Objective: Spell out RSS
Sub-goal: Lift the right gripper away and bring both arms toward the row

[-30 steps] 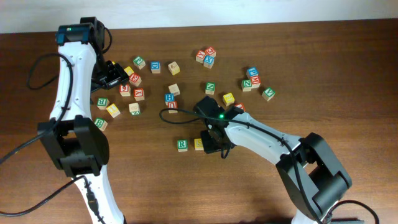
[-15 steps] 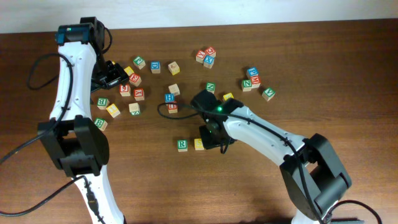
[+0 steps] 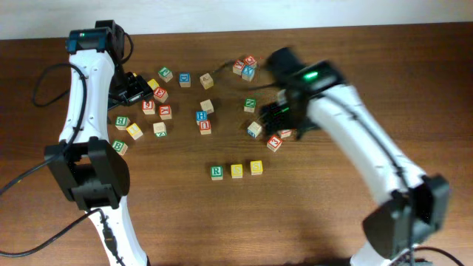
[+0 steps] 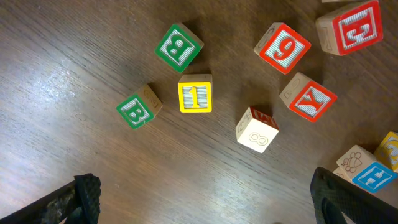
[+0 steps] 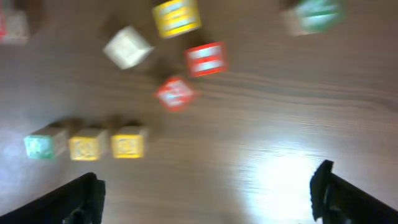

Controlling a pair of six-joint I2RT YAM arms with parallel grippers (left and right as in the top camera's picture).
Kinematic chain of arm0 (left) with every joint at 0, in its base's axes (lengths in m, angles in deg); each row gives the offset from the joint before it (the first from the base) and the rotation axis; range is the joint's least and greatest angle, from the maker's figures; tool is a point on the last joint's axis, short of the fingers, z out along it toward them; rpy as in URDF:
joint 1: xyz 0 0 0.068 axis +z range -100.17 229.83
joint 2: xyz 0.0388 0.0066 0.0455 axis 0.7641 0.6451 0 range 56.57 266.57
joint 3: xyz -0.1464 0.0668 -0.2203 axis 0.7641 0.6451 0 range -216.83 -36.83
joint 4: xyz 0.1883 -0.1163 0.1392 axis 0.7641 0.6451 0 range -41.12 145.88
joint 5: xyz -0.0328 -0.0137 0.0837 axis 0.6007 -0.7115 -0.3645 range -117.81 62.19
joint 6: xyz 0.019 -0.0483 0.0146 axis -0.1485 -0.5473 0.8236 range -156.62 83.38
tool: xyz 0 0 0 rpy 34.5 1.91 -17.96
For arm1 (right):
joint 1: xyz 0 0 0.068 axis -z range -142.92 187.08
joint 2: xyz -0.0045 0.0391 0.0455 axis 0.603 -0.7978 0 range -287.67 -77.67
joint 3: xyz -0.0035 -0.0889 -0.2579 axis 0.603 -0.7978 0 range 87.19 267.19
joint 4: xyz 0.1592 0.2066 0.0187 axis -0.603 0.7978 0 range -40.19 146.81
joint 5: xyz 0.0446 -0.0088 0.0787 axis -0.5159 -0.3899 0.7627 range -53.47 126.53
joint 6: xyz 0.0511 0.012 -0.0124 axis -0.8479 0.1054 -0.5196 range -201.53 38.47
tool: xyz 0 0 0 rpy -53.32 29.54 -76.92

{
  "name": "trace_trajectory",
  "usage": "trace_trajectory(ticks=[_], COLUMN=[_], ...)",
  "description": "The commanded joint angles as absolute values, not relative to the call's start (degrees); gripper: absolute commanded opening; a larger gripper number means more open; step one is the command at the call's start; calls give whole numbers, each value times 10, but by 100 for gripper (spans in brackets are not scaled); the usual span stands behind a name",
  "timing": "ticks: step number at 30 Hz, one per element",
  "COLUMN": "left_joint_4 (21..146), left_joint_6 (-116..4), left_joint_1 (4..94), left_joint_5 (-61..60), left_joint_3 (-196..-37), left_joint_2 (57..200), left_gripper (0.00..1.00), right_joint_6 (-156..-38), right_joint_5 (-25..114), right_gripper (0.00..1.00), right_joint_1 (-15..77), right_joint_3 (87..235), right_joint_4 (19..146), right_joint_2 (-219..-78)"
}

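Three cubes stand in a row at the table's front middle: the green R cube (image 3: pixel 216 172), a yellow S cube (image 3: pixel 236 171) and a second yellow S cube (image 3: pixel 256 167). The blurred right wrist view shows the same row as the green cube (image 5: pixel 40 145) and two yellow cubes (image 5: pixel 87 147) (image 5: pixel 129 145). My right gripper (image 3: pixel 281 115) (image 5: pixel 208 199) hangs open and empty, above and behind the row, to its right. My left gripper (image 3: pixel 139 89) (image 4: pixel 205 202) is open and empty over loose cubes at the back left.
Loose letter cubes lie scattered across the back half of the table. Two green B cubes (image 4: pixel 179 48) (image 4: pixel 137 110) and a yellow cube (image 4: pixel 194 94) lie ahead of the left fingers. A red cube (image 3: pixel 274 142) and a pale cube (image 3: pixel 255 129) sit under the right arm.
My right gripper has opened and let go of the second yellow cube at the row's right end. It then swung up and away toward the back right. The left arm has not moved.
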State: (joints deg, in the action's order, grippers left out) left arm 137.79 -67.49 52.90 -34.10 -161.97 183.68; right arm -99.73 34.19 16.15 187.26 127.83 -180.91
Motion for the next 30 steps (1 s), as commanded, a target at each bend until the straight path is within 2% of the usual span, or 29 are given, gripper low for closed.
trace_trajectory(ticks=[1,3,9,15,19,21,22,23,24,26,27,28,30], left_joint_4=[1379,1379,1379,1361,1408,1432,1447,1457,1457,1457,1457,1457,1457], left_joint_6=[-678,-678,-678,-678,-678,-600,-550,-494,-473,-468,-468,-468,-472], left_joint_1=[530,530,530,530,530,525,520,509,498,468,447,434,407], left_joint_5=[-347,-347,-347,-319,-193,-118,-98,-89,-90,-91,-91,-91,-89], left_joint_3=[-1621,-1621,-1621,-1621,-1621,-1621,-1621,-1618,-1609,-1587,-1579,-1577,-1577], left_joint_2=[1823,1823,1823,1823,1823,1823,1823,1823,1820,1818,1818,1817,1810], left_gripper=[99,99,99,99,99,100,98,86,83,83,77,71,68], right_joint_6=[-923,-895,-933,-940,-940,-940,-940,-940,-940,-940,-940,-940,-938], right_joint_5=[350,350,368,369,369,371,374,381,388,405,410,411,410], right_gripper=[98,98,98,98,98,98,98,99,99,89,84,83,83], right_joint_1=[237,282,358,371,371,371,371,371,371,371,371,371,371], right_joint_3=[1883,1882,1878,1839,1818,1800,1794,1783,1774,1751,1738,1728,1705], right_joint_4=[1341,1387,1379,1364,1351,1340,1337,1329,1322,1303,1292,1287,1279], right_joint_2=[-1778,-1782,-1784,-1784,-1784,-1784,-1784,-1784,-1784,-1784,-1784,-1784,-1784])
